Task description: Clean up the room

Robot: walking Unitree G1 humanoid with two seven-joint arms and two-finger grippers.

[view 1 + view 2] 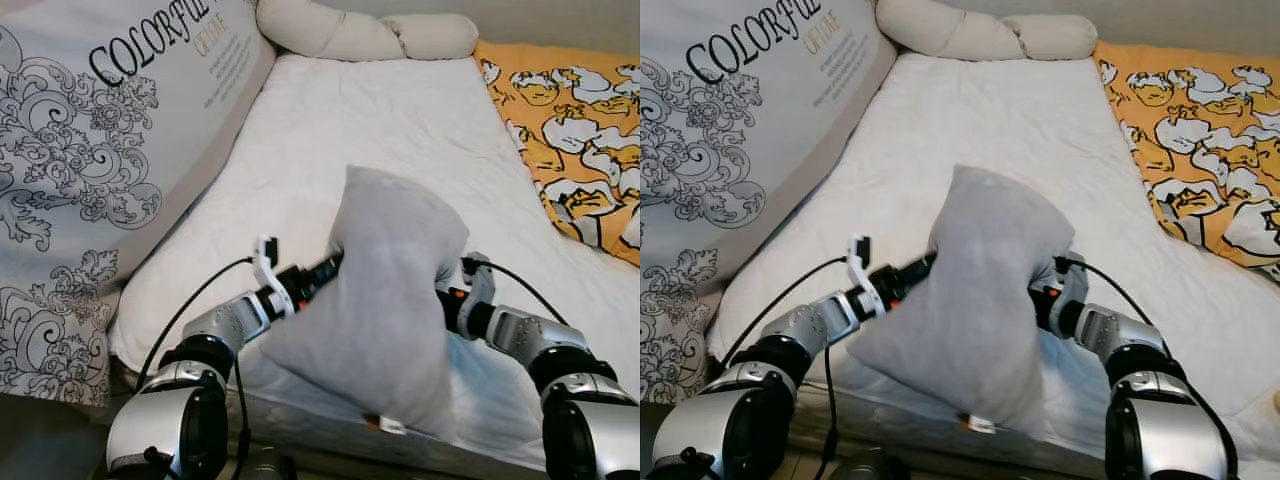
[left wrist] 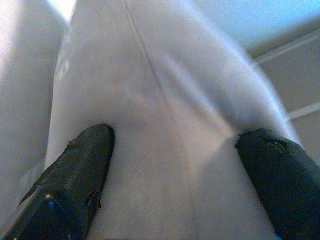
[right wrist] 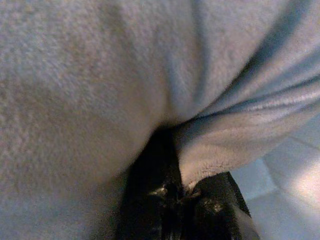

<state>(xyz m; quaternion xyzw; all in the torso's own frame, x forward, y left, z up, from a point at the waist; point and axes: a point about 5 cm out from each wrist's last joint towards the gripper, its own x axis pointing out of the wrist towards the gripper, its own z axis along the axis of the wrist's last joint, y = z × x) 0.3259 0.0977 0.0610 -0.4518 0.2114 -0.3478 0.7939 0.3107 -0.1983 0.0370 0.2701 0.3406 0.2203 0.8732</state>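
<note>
A grey pillow (image 1: 385,300) is held upright between both arms, just above the near edge of the white bed (image 1: 400,120). My left gripper (image 1: 335,266) presses into the pillow's left side. In the left wrist view its two black fingers (image 2: 80,170) stand wide apart with the pillow's bulk wedged between them. My right gripper (image 1: 446,290) is at the pillow's right edge. In the right wrist view this right gripper (image 3: 175,195) pinches a fold of the grey fabric (image 3: 100,100). A small tag (image 1: 390,426) hangs at the pillow's lower corner.
A big cushion (image 1: 90,170) printed with black scrolls and lettering leans along the bed's left side. A cream bolster (image 1: 370,30) lies at the bed's far end. An orange patterned blanket (image 1: 580,130) covers the right side. The white sheet in the middle lies bare.
</note>
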